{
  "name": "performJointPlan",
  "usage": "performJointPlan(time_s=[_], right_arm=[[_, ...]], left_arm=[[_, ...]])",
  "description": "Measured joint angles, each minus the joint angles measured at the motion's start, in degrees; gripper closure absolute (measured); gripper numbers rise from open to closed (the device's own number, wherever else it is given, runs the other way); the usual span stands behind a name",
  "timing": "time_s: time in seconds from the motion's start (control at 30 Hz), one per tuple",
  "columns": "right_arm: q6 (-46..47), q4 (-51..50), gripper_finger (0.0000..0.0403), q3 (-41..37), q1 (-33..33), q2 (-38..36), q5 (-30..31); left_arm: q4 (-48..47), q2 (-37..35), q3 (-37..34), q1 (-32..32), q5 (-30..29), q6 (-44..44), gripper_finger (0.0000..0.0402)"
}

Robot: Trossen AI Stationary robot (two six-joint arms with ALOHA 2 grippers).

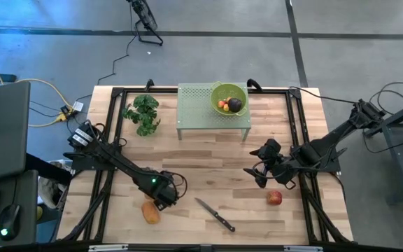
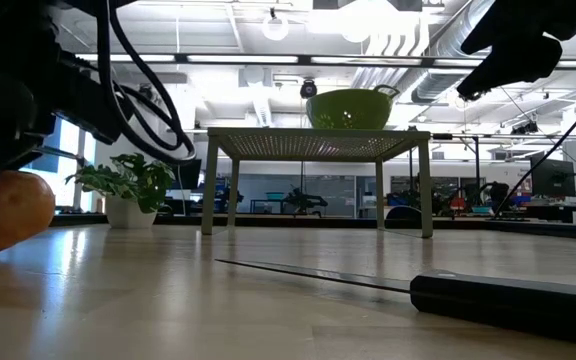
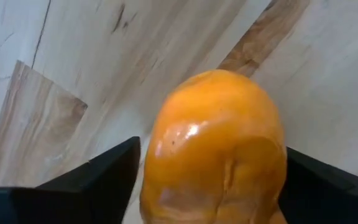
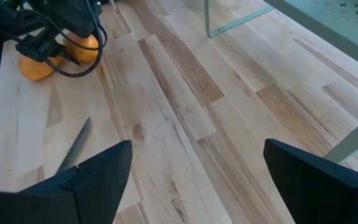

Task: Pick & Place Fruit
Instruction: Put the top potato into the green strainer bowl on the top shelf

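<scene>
A wooden table (image 1: 208,161) is seen mid-frame. Laid on it are an orange fruit (image 1: 150,212) lower left, a knife (image 1: 215,215), an apple (image 1: 274,198), a plant (image 1: 143,114) and a green stand (image 1: 198,108) at top.

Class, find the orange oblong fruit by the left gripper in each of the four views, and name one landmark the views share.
High view: orange fruit, near edge, left of the knife.
Low view: far left.
Left wrist view: not clearly seen.
Right wrist view: upper left.
Shared landmark: the wooden table top.
</scene>
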Motion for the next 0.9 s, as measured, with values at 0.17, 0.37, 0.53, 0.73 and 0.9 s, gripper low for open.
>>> performJointPlan(time_s=[0.17, 0.37, 0.53, 0.73, 0.9], right_arm=[[0.0, 0.2, 0.0047, 0.0, 0.0, 0.0, 0.0], [0.0, 0.3, 0.0047, 0.0, 0.0, 0.0, 0.0], [0.0, 0.4, 0.0047, 0.0, 0.0, 0.0, 0.0], [0.0, 0.4, 0.0047, 0.0, 0.0, 0.0, 0.0], [0.0, 0.4, 0.0047, 0.0, 0.0, 0.0, 0.0]], left_arm=[[-0.2, 0.0, 0.0, 0.0, -0.1, 1.8, 0.017], [0.0, -0.3, 0.0, 0.0, -0.4, 3.1, 0.0175], [2.0, -2.2, 0.0, 0.0, -1.2, 3.1, 0.0173], [3.6, -5.9, 0.0, 0.0, -4.3, 3.6, 0.0166], [5.4, -9.8, 0.0, 0.0, -9.3, 5.2, 0.0173]])
